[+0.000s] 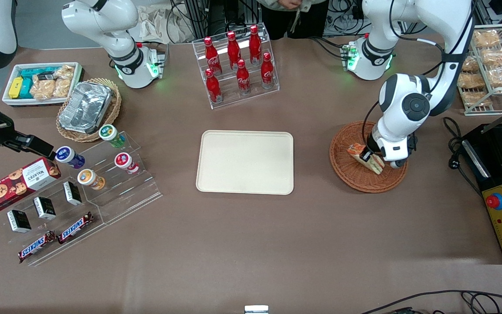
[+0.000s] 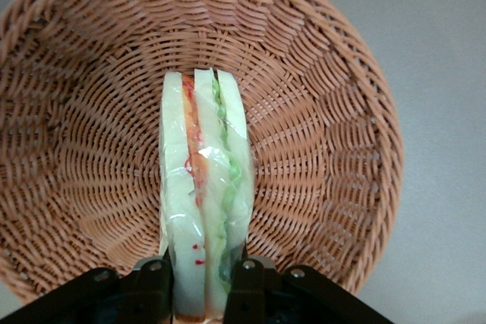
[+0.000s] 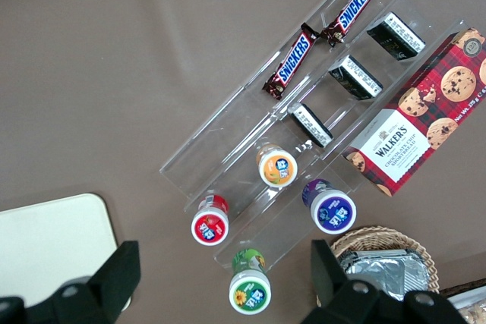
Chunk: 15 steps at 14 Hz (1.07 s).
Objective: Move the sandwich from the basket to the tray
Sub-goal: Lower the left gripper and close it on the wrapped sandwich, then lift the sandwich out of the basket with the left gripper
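Sandwich (image 2: 205, 187) white, orange-red, green layers; basket (image 1: 342, 168) reddish-brown weave; tray (image 1: 245, 162) cream.

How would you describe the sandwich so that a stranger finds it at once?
Start at the reddish-brown basket toward the working arm's end of the table. The gripper holds the sandwich there, jaws shut on it. It is the only white wedge with orange and green layers.

The pincer (image 2: 203, 286) is clamped on the sandwich (image 2: 205, 195), one finger (image 2: 152, 282) on each bread face, the wedge standing on edge over the basket (image 2: 326, 111) on the grey surface (image 2: 440, 73).
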{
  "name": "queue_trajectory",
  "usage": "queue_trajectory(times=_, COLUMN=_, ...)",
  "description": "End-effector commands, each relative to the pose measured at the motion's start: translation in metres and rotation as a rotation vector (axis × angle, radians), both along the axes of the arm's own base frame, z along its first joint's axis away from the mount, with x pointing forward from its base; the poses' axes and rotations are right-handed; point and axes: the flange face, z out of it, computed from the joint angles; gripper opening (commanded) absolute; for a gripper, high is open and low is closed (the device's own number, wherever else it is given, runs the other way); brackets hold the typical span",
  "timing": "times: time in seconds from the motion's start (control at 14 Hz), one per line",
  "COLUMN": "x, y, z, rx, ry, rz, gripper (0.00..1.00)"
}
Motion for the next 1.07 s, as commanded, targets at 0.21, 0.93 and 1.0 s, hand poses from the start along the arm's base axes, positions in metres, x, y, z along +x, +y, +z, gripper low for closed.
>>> queue_trajectory(times=0.21, x=0.038, y=-0.011, z=0.125, rx=0.071, ry=0.09, rz=-0.088, gripper=0.0)
queue_trajectory(times=0.93, x=0.046, y=-0.03, z=0.233, rx=0.047, ry=0.144, rz=-0.308, gripper=0.0)
queue_trajectory(times=1.0, x=0.041, y=-0.048, z=0.232, rx=0.048, ry=0.145, rz=-0.329, gripper=0.0)
